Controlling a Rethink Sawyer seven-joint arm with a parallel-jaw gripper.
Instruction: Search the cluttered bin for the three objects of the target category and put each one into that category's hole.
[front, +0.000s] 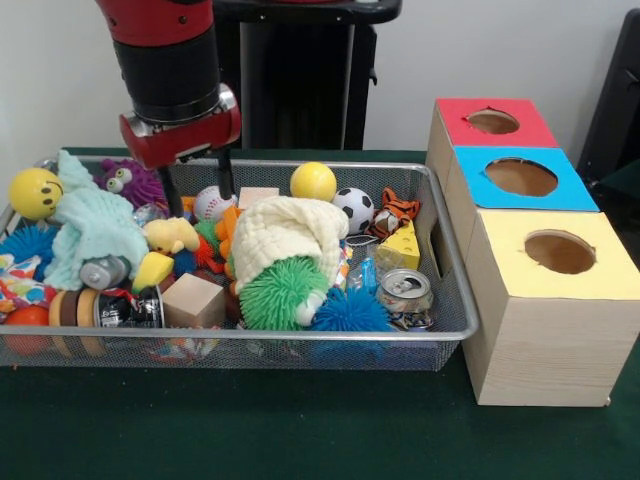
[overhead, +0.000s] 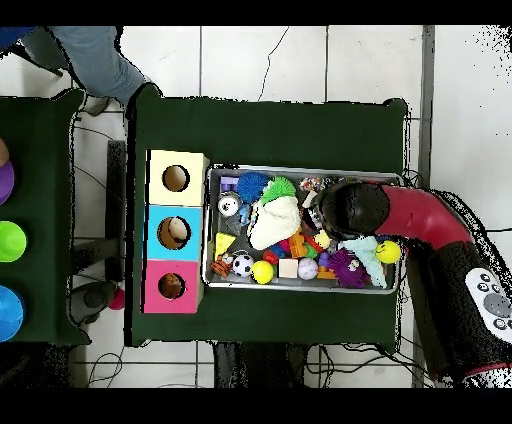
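Right, your red-and-black arm's gripper (front: 197, 190) hangs with fingers apart (2 dark prongs) over the silver wire-mesh bin (front: 300, 338). Below it lies the small yellow plush duck (front: 170, 236); the orange striped plush tiger (front: 397, 212) sits near the red-topped box's round hole (front: 492, 121).

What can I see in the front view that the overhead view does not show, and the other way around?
Only the front view shows the tool reaching down into the bin beside the yellow duck; it is open. Both show the crushed can. Only the overhead view shows a person at the top edge and coloured bowls on a second table; there the arm hides the tool. Both show the bin, the tiger and the red-topped box's hole.
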